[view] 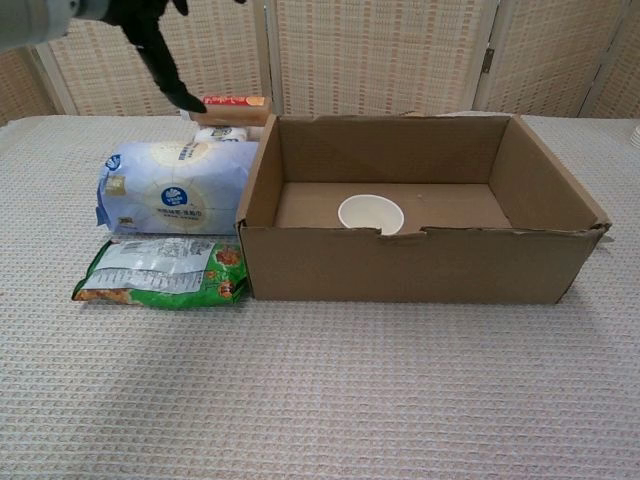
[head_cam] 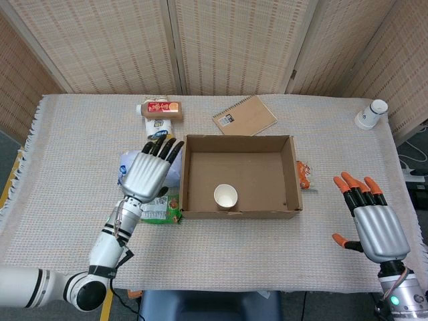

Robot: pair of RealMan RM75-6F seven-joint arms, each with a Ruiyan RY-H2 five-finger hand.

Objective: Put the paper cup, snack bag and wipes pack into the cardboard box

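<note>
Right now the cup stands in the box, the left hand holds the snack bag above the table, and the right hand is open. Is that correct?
One part is wrong: the left hand holds nothing. Its fingers are spread in the head view, and the snack bag lies on the table beside the box in the chest view. The cup does stand in the box, and the right hand is open.

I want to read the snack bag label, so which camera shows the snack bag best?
The chest view: the snack bag lies fully in sight beside the cardboard box. In the head view the left hand covers most of it.
</note>
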